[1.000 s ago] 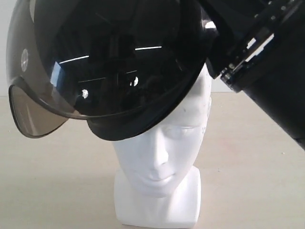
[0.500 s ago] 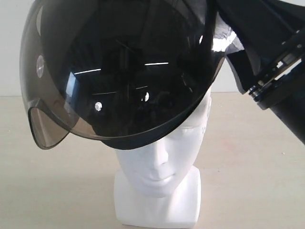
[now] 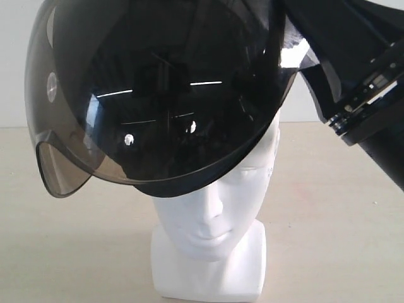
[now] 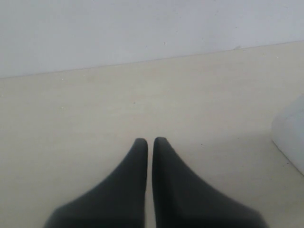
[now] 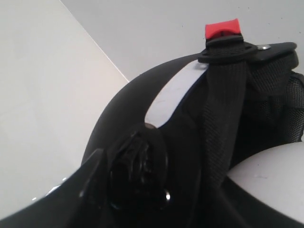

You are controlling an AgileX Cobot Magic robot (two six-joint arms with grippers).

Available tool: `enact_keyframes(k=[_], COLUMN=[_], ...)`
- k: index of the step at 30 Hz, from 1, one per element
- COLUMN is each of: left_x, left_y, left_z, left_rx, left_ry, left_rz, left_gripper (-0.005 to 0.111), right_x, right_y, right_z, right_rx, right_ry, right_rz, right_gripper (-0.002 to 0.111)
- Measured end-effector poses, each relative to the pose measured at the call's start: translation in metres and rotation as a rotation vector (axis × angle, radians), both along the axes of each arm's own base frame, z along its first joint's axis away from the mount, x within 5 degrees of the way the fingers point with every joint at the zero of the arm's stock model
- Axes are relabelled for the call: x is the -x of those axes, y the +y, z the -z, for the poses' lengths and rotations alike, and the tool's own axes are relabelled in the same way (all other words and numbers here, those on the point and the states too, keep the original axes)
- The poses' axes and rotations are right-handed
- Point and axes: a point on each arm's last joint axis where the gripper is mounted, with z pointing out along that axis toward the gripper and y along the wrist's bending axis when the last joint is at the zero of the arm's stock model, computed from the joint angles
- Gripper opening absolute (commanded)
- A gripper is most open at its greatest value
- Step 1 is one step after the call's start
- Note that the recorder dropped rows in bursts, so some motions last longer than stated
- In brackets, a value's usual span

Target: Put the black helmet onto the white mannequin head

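The black helmet [image 3: 158,95] hangs tilted over the crown of the white mannequin head [image 3: 211,208]. Its smoky bubble visor [image 3: 69,158] bulges forward and hides the forehead. The face below the brow and the blocky neck base [image 3: 208,271] stay visible. My right gripper [image 3: 314,76] is shut on the helmet's side rim at the upper right. In the right wrist view I see the helmet rim [image 5: 123,114], a chin strap [image 5: 223,118] with a red tab [image 5: 221,28], and the head's white crown [image 5: 275,175] under the lining. My left gripper [image 4: 150,141] is shut and empty, low over the table.
The beige table [image 3: 334,221] stretches on both sides of the head, with a pale wall [image 4: 142,28] behind. A white rounded edge [image 4: 290,135], likely the mannequin's base, shows at the border of the left wrist view. My right arm [image 3: 379,126] fills the upper right.
Over the last second the helmet shifted right and a little down over the head, and the right arm swung with it. In the last half second it barely moved.
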Motion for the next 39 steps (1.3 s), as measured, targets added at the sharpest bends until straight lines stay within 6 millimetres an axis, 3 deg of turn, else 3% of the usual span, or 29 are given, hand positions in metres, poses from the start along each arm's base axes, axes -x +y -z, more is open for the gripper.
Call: enact_keyframes(k=[21, 32, 39], left_x=[0.000, 0.001, 0.004], left_y=[0.000, 0.000, 0.000], left_z=[-0.002, -0.044, -0.052], left_rx=[0.000, 0.127, 0.168], left_ry=[-0.019, -0.488, -0.576], left_rz=[0.000, 0.004, 0.010], left_gripper=[0.004, 0.004, 0.004], right_x=[0.000, 0.000, 0.000], right_y=[-0.001, -0.001, -0.001], right_z=[0.000, 0.000, 0.000], right_rx=[0.004, 0.006, 0.008], right_ry=[-0.003, -0.005, -0.006], right_rz=[0.013, 0.015, 0.017], right_gripper=[0.000, 0.000, 0.000])
